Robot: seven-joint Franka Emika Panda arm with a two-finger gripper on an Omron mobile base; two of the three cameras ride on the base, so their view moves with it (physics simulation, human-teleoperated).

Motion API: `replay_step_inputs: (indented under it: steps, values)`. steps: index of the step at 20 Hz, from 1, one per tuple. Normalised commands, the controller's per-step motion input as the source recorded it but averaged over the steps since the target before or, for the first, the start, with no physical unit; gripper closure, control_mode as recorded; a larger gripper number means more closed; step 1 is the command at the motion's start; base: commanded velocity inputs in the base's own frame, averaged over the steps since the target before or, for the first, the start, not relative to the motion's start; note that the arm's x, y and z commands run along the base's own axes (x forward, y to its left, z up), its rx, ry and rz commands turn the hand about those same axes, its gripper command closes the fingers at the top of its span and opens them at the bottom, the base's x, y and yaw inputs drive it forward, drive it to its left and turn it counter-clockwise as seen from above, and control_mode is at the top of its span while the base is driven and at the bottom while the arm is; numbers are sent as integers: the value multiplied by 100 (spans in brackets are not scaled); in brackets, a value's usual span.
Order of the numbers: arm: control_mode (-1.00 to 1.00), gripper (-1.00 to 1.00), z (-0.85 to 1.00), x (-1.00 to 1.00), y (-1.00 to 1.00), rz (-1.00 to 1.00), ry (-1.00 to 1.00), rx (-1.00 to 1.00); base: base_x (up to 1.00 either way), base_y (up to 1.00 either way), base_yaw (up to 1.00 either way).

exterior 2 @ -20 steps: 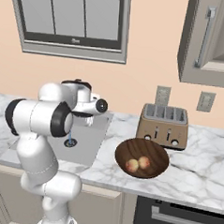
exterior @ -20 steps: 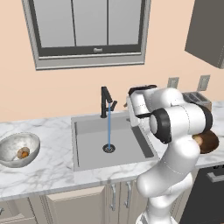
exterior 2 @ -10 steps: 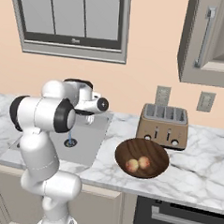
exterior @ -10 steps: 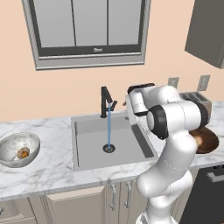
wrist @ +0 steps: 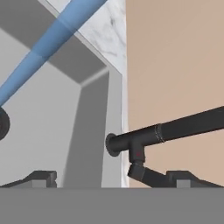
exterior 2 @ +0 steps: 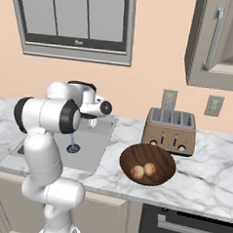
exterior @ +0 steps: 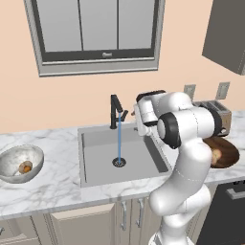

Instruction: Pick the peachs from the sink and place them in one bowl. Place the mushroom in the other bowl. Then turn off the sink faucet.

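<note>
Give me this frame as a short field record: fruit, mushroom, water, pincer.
peaches: both in the wooden bowl
mushroom: in the speckled bowl
sink: holds no food
faucet: running, water stream hits the drain
pincer: open, close to the faucet lever, not touching

The counter carries two bowls, one wooden (exterior 2: 147, 164) at its right end holding two peaches (exterior 2: 144, 171), one speckled (exterior: 20, 163) at its left end holding one mushroom (exterior: 25, 167), plus one toaster (exterior 2: 170, 130), one sink (exterior: 119, 152) and one faucet (exterior: 116, 110).
</note>
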Motion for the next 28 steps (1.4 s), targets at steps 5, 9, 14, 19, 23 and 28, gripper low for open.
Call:
replay_step_inputs:
  steps: [5,9,14,19,23,28]
  values:
    - [-100,-100,-11,24,0,0,0,2,0,0,0]
    - [-100,-100,-16,33,8,0,0,0,0,0,0]
    - [-100,-100,-21,56,17,0,0,0,0,0,0]
    - [-100,-100,-18,44,5,0,0,1,0,0,0]
    - [-100,-100,-8,10,-4,0,0,3,0,0,0]
    - [-100,-100,0,0,-29,0,-4,5,0,0,0]
